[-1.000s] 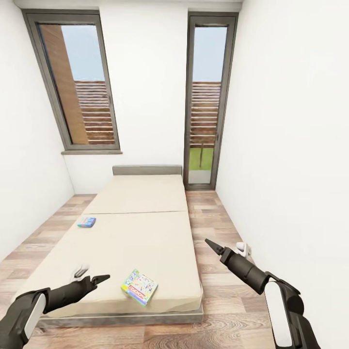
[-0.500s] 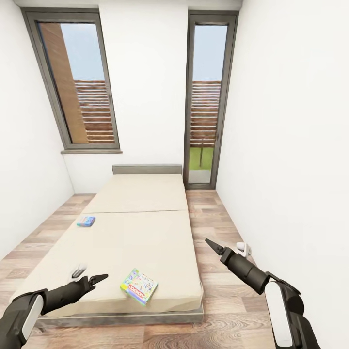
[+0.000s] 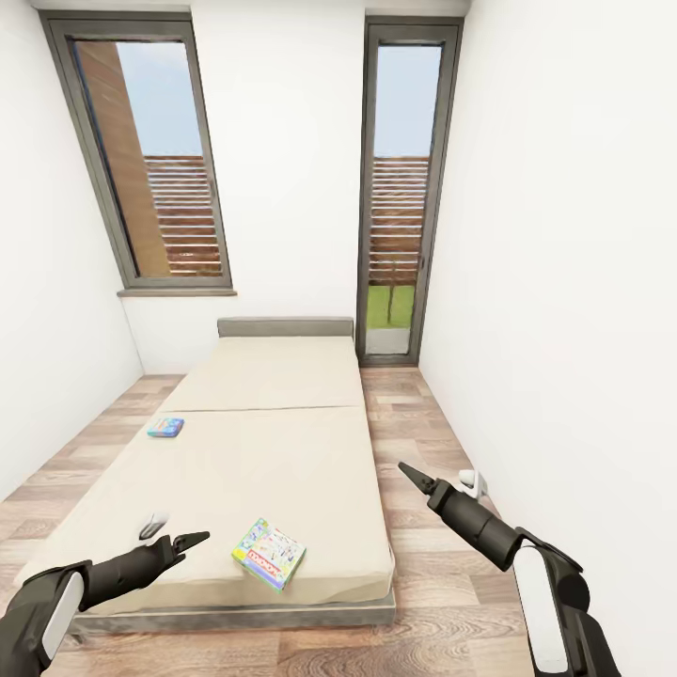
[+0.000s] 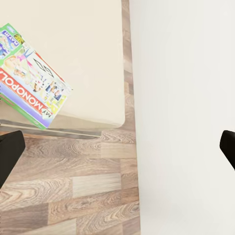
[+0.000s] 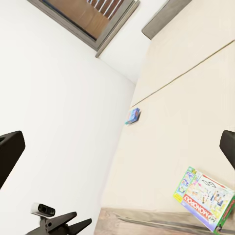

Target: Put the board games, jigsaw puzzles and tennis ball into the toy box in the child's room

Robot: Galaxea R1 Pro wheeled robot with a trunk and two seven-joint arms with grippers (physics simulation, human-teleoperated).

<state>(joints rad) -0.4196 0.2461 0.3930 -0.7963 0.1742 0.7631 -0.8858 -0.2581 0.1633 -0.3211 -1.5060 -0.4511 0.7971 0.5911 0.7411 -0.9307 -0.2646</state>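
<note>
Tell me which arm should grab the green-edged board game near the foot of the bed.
Left, probably. The left claw hovers over the bed, beside the green-edged board game. The right claw sits off the bed's side, over the floor.

A beige bed point(image 3: 273, 442) with a dark grey frame and grey headboard sits on a brown wood-plank floor point(image 3: 414, 423) between white walls point(image 3: 555, 235). On it lie a small blue-cyan board game point(image 3: 165, 427) and a larger green-edged one point(image 3: 269, 554) with a pastel multicoloured cover. The window frames point(image 3: 362, 188) are dark grey.
</note>
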